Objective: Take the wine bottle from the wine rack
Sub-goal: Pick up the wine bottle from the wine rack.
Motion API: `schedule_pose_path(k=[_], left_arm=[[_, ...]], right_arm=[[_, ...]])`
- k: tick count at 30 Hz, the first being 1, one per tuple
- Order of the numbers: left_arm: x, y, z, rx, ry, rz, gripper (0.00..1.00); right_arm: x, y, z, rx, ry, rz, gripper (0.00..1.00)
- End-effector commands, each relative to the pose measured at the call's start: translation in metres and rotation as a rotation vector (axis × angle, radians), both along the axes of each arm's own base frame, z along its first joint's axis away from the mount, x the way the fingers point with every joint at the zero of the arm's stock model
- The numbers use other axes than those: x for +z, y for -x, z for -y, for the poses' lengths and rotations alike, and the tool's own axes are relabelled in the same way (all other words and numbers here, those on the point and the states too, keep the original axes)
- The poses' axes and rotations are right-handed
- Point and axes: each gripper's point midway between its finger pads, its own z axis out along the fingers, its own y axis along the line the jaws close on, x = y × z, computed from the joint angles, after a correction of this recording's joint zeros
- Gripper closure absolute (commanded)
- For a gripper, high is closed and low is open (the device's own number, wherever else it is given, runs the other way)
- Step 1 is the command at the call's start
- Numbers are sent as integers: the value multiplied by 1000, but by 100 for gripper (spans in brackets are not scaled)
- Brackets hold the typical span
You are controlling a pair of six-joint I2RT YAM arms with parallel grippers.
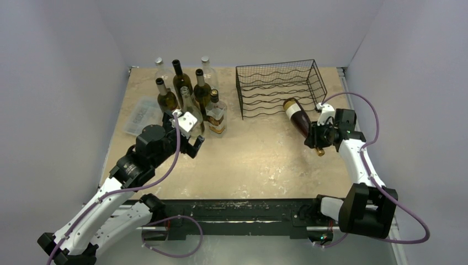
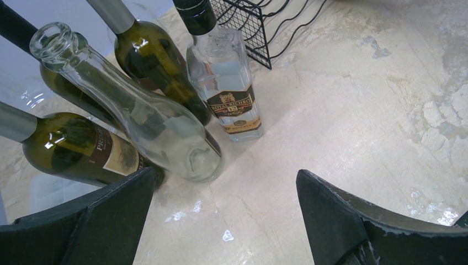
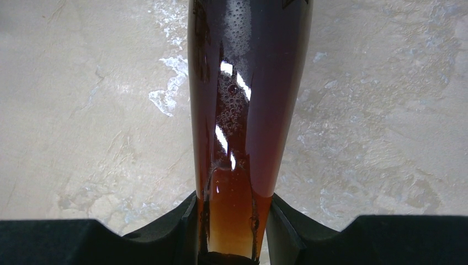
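The black wire-mesh wine rack (image 1: 278,88) stands at the back right of the table; its corner shows in the left wrist view (image 2: 251,22). My right gripper (image 1: 319,138) is shut on the neck of a dark brown wine bottle (image 1: 299,117), which lies tilted just in front of the rack's right end, its base toward the rack. In the right wrist view the bottle (image 3: 245,99) runs up from between my fingers (image 3: 281,221). My left gripper (image 1: 190,144) is open and empty, just in front of the standing bottles; its fingers (image 2: 336,215) frame bare table.
Several bottles (image 1: 190,91) stand at the back left, among them a clear one (image 2: 138,110), green ones (image 2: 154,61) and a square labelled one (image 2: 226,83). A clear plastic box (image 1: 141,115) lies at the left edge. Grey walls enclose the table.
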Motion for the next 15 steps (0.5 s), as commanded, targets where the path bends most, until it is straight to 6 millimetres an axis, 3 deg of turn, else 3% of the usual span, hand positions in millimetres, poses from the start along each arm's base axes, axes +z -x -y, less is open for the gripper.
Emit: schedule_pose_path(k=[1, 15], left_arm=[[9, -3, -2, 7, 0, 28, 0], [8, -3, -2, 7, -3, 23, 0]], right_arm=[[60, -28, -3, 61, 20, 220, 100], [61, -22, -1, 63, 39, 210, 100]])
